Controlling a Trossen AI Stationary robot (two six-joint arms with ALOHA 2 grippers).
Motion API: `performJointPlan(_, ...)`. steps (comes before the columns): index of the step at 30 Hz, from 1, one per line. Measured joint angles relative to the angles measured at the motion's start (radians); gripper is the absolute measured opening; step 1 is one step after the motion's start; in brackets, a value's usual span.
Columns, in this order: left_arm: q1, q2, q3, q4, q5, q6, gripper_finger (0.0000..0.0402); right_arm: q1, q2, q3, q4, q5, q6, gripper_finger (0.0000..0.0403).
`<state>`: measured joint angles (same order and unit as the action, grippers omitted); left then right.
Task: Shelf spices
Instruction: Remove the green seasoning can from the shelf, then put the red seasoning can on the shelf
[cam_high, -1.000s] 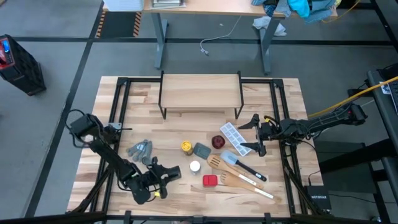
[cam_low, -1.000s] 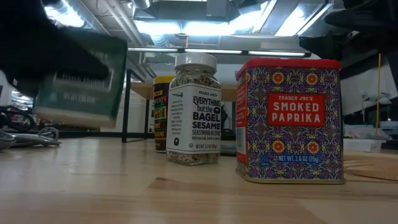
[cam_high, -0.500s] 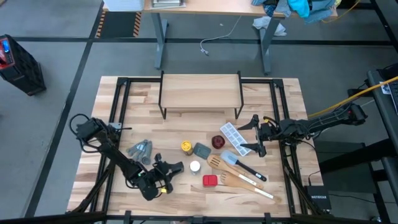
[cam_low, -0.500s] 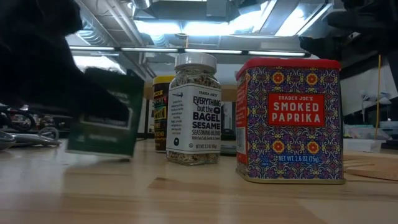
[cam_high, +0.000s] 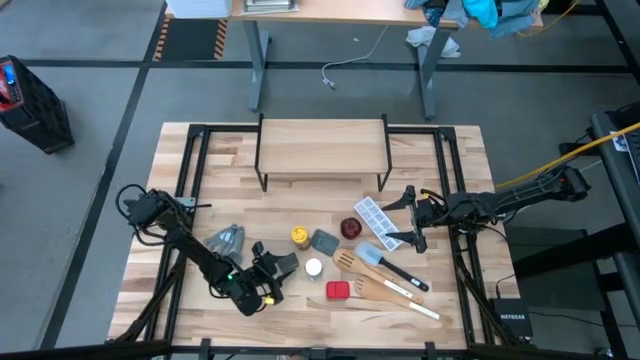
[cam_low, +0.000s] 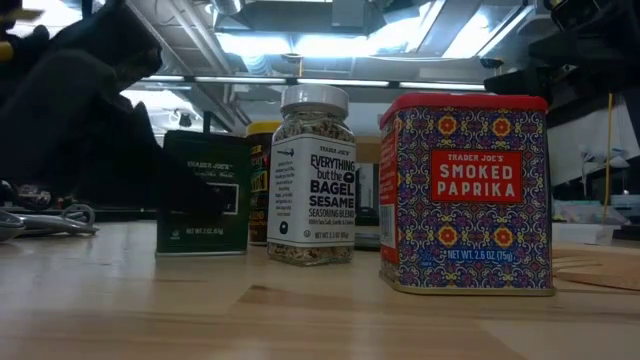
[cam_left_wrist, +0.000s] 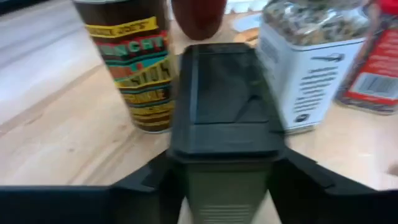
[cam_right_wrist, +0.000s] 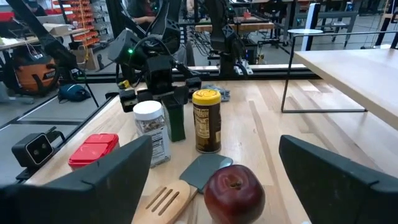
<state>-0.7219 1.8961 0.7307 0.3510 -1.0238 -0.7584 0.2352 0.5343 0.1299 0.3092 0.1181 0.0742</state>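
Note:
My left gripper (cam_high: 278, 268) is opening around the dark green square tin (cam_low: 205, 192), which stands between the yellow-lidded amber jar (cam_high: 299, 236) and the white-capped jar (cam_high: 313, 268). In the left wrist view the tin (cam_left_wrist: 227, 106) fills the middle, with the amber jar (cam_left_wrist: 127, 62) and the white-capped jar (cam_left_wrist: 311, 62) behind it. The red square tin (cam_high: 338, 290) stands on its base nearer the near edge. The shelf (cam_high: 322, 150) stands on black legs at the far side. My right gripper (cam_high: 405, 215) is open, right of the spices. My left gripper is letting go of the dark tin's upper body just under its lid (cam_left_wrist: 224, 180), one finger (cam_left_wrist: 146, 180) on each opposite side. The fingers come level from the table's near-left. The tin is upright with its base on the tabletop (cam_low: 203, 250).
Grey measuring spoons (cam_high: 225, 240) lie left of the tin. A dark red round object (cam_right_wrist: 233, 190), a grey scraper (cam_high: 324, 241), wooden utensils (cam_high: 375, 285), a black-handled spatula (cam_high: 395, 268) and a white-and-blue tray (cam_high: 378, 220) lie between the spices and my right gripper.
My left gripper has carried the dark tin toward the table's right and far side, and down. The tin was raised and tilted; now it stands upright on the table beside the amber jar and the white-capped jar.

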Motion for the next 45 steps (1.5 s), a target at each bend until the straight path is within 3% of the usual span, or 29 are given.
performJointPlan(6,0.000,0.000,0.000,0.009,0.065,-0.008,0.0233,0.000,0.000,0.000,0.000,0.000,0.000,0.0356)
performJointPlan(17,0.000,-0.018,0.000,0.113,0.009,0.120,0.0238,0.000,0.000,0.000,-0.001,-0.009,0.002,0.0356)
performJointPlan(31,-0.005,-0.047,0.000,0.197,-0.105,0.283,0.0239,0.000,0.000,0.000,0.001,-0.227,0.135,0.0356)
performJointPlan(35,-0.005,-0.047,0.000,0.322,-0.141,0.426,0.0239,0.000,0.000,0.000,0.001,-0.233,0.166,0.0356)
performJointPlan(45,-0.005,-0.047,0.000,0.756,-0.159,0.971,0.0239,0.000,0.000,0.000,0.038,-0.244,0.195,0.0356)
